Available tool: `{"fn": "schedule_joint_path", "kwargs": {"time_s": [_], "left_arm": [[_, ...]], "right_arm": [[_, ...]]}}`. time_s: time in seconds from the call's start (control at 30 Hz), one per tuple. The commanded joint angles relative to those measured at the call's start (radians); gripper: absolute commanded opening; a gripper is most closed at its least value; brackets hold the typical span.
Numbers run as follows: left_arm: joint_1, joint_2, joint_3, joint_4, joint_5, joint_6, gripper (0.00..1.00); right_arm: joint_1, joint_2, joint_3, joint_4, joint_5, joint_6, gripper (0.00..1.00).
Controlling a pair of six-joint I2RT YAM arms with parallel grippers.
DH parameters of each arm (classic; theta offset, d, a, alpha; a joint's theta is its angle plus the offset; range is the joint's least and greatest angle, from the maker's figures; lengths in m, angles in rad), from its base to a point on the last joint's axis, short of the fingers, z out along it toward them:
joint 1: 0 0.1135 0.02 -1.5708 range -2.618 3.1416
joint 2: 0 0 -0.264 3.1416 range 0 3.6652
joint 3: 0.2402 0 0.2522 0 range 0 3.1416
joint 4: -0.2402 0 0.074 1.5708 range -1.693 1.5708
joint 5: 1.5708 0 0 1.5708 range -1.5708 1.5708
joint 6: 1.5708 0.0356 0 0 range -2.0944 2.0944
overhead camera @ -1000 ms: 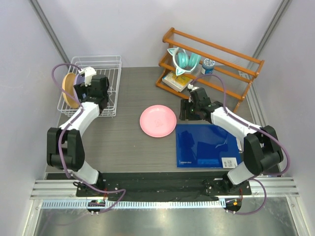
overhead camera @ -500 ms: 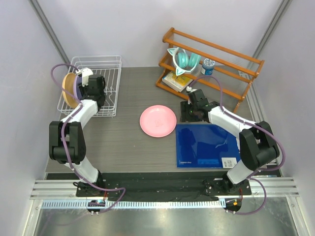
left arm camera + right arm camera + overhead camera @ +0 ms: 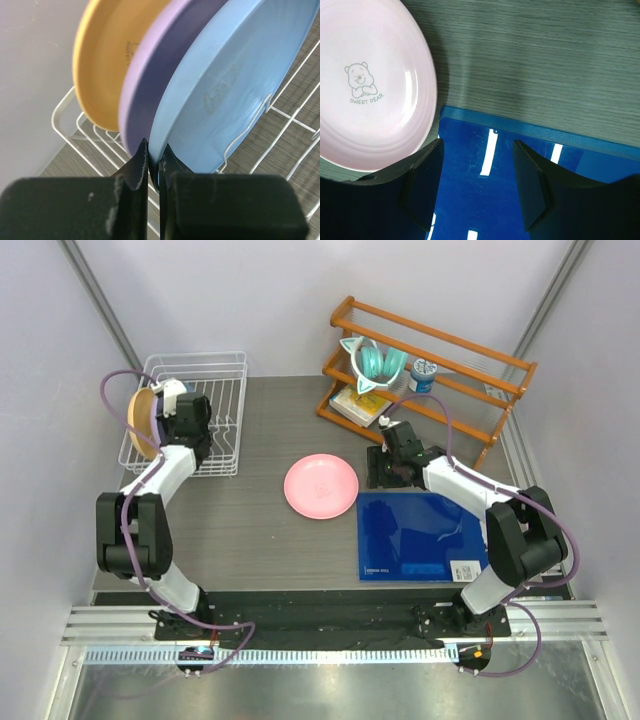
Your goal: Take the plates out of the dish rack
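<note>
Now | blue plate (image 3: 225,90) on edge in dish rack (image 3: 200,355) | left gripper (image 3: 154,156) clamps rim | right gripper (image 3: 477,185) apart

A lab test cell, this was, no real kitchen: plain pale walls (image 3: 250,310) boxed in a grey table (image 3: 260,540), robot arms (image 3: 165,475) sat bolted to aluminium rails (image 3: 330,623) at the near edge, and an orange wooden shelf (image 3: 440,336) held a few staged household props (image 3: 378,364).
</note>
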Motion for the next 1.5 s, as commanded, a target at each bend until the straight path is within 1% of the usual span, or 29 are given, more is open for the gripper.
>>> {"fn": "schedule_joint_path", "kwargs": {"time_s": [0.0,0.13,0.4,0.47,0.67,0.73,0.8,0.83,0.87,0.93,0.97,1.0,1.03,1.07,1.1,1.17,1.2,1.27,1.3,1.33,1.47], "left_arm": [[-0.021,-0.111,0.002,0.065,-0.043,0.025,0.00],[-0.052,-0.141,0.010,0.080,-0.080,0.083,0.00],[-0.153,-0.163,0.020,0.142,-0.285,0.255,0.00],[-0.173,-0.178,0.017,0.142,-0.304,0.280,0.00],[-0.210,-0.290,0.005,0.111,-0.322,0.291,0.00],[-0.214,-0.322,0.020,0.039,-0.322,0.263,0.00],[-0.224,-0.342,0.040,-0.023,-0.302,0.214,0.00],[-0.225,-0.352,0.052,-0.115,-0.287,0.170,0.00],[-0.233,-0.376,0.065,-0.174,-0.196,0.084,0.00],[-0.239,-0.408,0.056,-0.258,-0.078,0.007,0.00],[-0.242,-0.446,0.042,-0.266,0.051,-0.022,0.00],[-0.244,-0.459,0.028,-0.274,0.122,-0.086,0.00],[-0.245,-0.471,0.010,-0.297,0.179,-0.111,0.00],[-0.248,-0.480,0.005,-0.310,0.286,-0.172,0.00],[-0.248,-0.485,-0.006,-0.314,0.343,-0.195,0.00],[-0.250,-0.491,-0.047,-0.291,0.458,-0.246,0.00],[-0.250,-0.494,-0.064,-0.279,0.553,-0.293,0.00],[-0.253,-0.496,-0.119,-0.221,0.648,-0.332,0.00],[-0.254,-0.497,-0.140,-0.202,0.728,-0.367,0.00],[-0.259,-0.494,-0.154,-0.187,0.759,-0.378,0.00],[-0.297,-0.484,-0.210,-0.160,0.813,-0.410,0.00]], "right_arm": [[0.004,0.007,0.002,0.007,0.008,-0.007,0.63],[0.006,0.018,0.005,0.007,0.002,-0.004,0.63],[0.004,-0.014,0.002,0.007,0.002,-0.005,0.63],[0.003,-0.028,-0.001,0.007,0.001,-0.005,0.63],[0.004,-0.112,-0.010,0.004,-0.002,-0.002,0.63],[0.004,-0.140,-0.010,0.005,-0.012,0.003,0.63],[0.004,-0.157,-0.007,0.005,-0.057,0.012,0.64],[0.006,-0.165,-0.003,0.010,-0.073,0.012,0.64],[0.006,-0.178,-0.001,0.016,-0.102,0.022,0.64],[0.009,-0.191,0.003,0.050,-0.142,0.036,0.64],[0.012,-0.200,0.003,0.065,-0.160,0.052,0.64],[0.015,-0.203,0.002,0.103,-0.194,0.061,0.64],[0.020,-0.211,0.000,0.123,-0.202,0.075,0.64],[0.021,-0.220,-0.006,0.148,-0.211,0.104,0.64],[0.023,-0.224,-0.015,0.212,-0.250,0.113,0.64],[0.027,-0.235,-0.049,0.284,-0.298,0.144,0.64],[0.027,-0.235,-0.064,0.345,-0.329,0.174,0.64],[0.034,-0.231,-0.078,0.386,-0.350,0.191,0.64],[0.035,-0.223,-0.073,0.419,-0.352,0.205,0.64],[0.038,-0.215,-0.072,0.424,-0.355,0.205,0.64],[0.050,-0.192,-0.059,0.438,-0.360,0.201,0.64]]}}
